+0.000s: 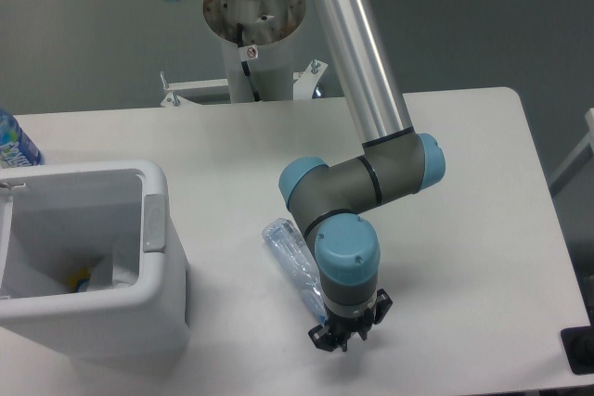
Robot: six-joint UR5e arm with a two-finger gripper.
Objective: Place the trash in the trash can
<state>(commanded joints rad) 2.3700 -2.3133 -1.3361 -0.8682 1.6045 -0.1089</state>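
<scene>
Camera view: crushed clear bluish plastic bottle [295, 261], judged light, springy, slippery, is pinched at its lower end by the pincer [340, 338].

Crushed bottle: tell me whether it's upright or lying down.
Lying down. The crushed bottle rests lengthwise on the table, outside the trash can, its lower end hidden behind the arm.
</scene>
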